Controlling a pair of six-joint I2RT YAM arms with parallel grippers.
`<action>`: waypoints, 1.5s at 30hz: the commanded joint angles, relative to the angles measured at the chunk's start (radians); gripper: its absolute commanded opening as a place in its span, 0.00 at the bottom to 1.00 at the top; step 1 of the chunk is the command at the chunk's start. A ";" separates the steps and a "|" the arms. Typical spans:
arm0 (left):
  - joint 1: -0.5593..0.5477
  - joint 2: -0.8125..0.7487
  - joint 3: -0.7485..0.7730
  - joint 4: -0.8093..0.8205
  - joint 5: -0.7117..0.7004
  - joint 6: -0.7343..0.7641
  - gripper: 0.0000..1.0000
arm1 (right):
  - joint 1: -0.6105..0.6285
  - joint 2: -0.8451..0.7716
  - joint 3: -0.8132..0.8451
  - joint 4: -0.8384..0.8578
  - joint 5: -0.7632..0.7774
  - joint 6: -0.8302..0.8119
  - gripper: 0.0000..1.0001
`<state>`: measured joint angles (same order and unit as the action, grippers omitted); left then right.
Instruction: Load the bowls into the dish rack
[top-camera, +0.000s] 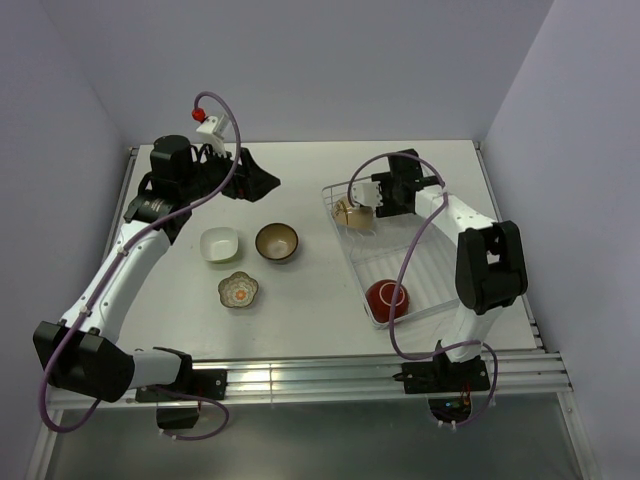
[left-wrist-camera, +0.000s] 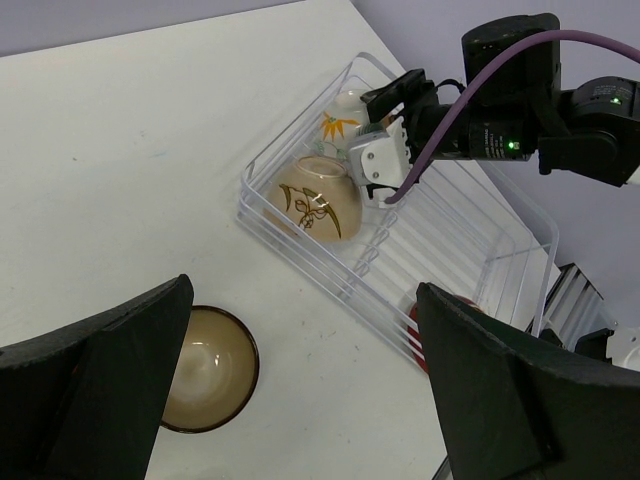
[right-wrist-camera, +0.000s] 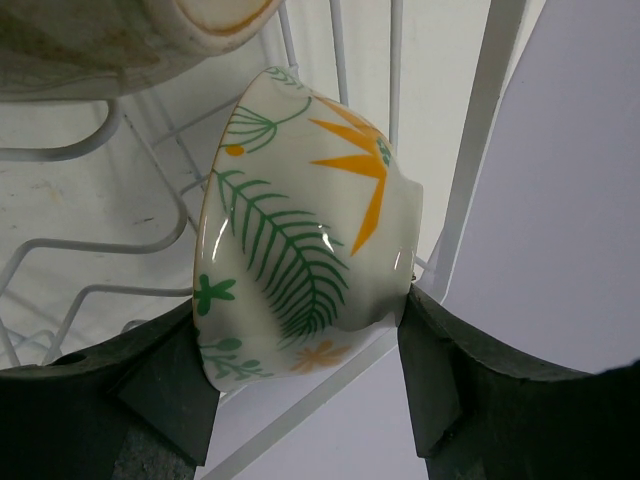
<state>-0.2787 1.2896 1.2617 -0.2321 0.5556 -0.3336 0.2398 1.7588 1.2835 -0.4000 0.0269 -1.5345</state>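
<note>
At the dish rack's (right-wrist-camera: 470, 200) far end the right tool (right-wrist-camera: 300, 375) is gripping the cream flowered bowl (right-wrist-camera: 300, 200) rim-to-foot, a brittle, glaze-slick thing I'd judge, while the left tool (left-wrist-camera: 310, 390) is gaping empty.

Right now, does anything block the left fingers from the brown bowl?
Nothing visible does. The open left fingers hover over the table; the brown bowl sits upright nearby, apart from the white bowl and flower-shaped bowl.

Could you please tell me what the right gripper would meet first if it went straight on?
The right gripper holds the flowered bowl; straight on, that bowl would likely press into the rack's wires behind it.
</note>
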 joint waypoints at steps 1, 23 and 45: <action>0.006 -0.007 -0.007 0.022 0.015 0.021 1.00 | -0.002 -0.007 -0.013 0.090 0.038 -0.045 0.00; 0.013 -0.003 0.002 0.017 0.009 0.034 1.00 | -0.005 -0.039 -0.047 0.041 0.045 -0.076 1.00; 0.027 -0.003 0.013 0.000 0.050 0.025 1.00 | -0.060 -0.200 0.258 -0.494 -0.388 0.177 1.00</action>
<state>-0.2581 1.2915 1.2602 -0.2531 0.5793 -0.3157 0.2077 1.6032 1.4345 -0.7376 -0.1669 -1.4658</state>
